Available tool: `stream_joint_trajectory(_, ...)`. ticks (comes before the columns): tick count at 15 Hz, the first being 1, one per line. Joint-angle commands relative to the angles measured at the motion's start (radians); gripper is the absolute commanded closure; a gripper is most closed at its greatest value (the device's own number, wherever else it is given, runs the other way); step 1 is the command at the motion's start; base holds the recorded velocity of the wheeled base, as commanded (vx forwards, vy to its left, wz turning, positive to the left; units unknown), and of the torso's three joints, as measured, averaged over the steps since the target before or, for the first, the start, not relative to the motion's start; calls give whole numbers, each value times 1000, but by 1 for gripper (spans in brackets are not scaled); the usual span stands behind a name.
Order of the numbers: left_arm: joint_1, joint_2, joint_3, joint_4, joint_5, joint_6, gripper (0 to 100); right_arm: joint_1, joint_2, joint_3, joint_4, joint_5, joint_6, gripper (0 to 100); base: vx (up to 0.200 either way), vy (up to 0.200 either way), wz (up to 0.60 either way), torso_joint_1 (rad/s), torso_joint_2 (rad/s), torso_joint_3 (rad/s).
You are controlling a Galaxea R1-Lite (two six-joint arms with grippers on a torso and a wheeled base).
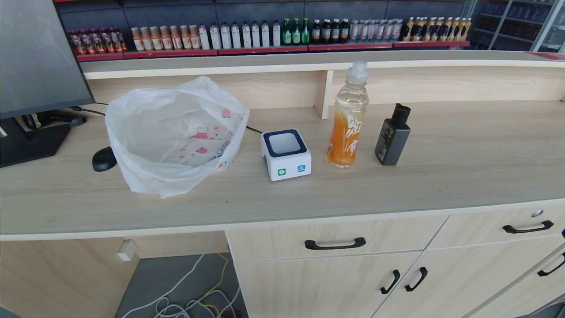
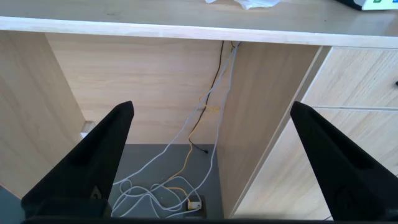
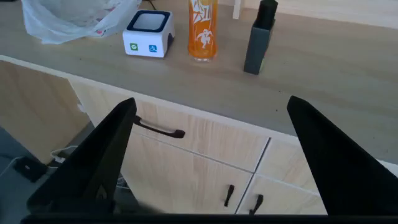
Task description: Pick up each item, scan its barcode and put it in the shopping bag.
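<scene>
Orange drink bottle (image 1: 348,119) and dark bottle (image 1: 393,137) upright on bench (image 1: 441,176), right of scanner (image 1: 286,154) | shopping bag (image 1: 176,132) left of it | left pincer (image 2: 211,107) wide, low, facing cables (image 2: 186,149) | right pincer (image 3: 211,102) wide before drawers (image 3: 205,155)

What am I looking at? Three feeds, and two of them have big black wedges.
It's a two-armed robot at a shop counter. The wide picture comes from its head camera, looking down. The other two cameras sit on its wrists, and the black wedges are the open gripper fingers. The left gripper faces the space under the counter, the right gripper the drawers. Nothing is held. On the counter stand a white shopping bag, a cube barcode scanner, an orange drink bottle and a dark grey bottle.
</scene>
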Motion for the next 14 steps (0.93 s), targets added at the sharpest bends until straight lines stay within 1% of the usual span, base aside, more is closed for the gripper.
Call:
stream_joint_trajectory(1, 0, 0, 0, 0, 0, 0, 0, 66, 260, -60, -136, -1, -80, 0, 0, 0, 0, 0, 0, 0)
stream_joint_trajectory(3, 0, 0, 0, 0, 0, 0, 0, 78, 392, -79, -271, -1, -83, 0, 0, 0, 0, 0, 0, 0)
stream_joint_trajectory(4, 0, 0, 0, 0, 0, 0, 0, 83, 464, -91, -365, -1, -83, 0, 0, 0, 0, 0, 0, 0)
stream_joint_trajectory(6, 0, 0, 0, 0, 0, 0, 0, 98, 635, -143, -628, -1, -90, 0, 0, 0, 0, 0, 0, 0)
stream_joint_trajectory(7, 0, 1, 0, 0, 0, 0, 0, 121, 702, -163, -736, -2, -92, 0, 0, 0, 0, 0, 0, 0)
stream_joint_trajectory(8, 0, 1, 0, 0, 0, 0, 0, 147, 753, -183, -799, -27, -90, 0, 0, 0, 0, 0, 0, 0)
stream_joint_trajectory(12, 0, 0, 0, 0, 0, 0, 0, 273, 849, -261, -826, -190, -72, 0, 0, 0, 0, 0, 0, 0)
stream_joint_trajectory(14, 0, 0, 0, 0, 0, 0, 0, 316, 912, -314, -877, -262, -29, 0, 0, 0, 0, 0, 0, 0)
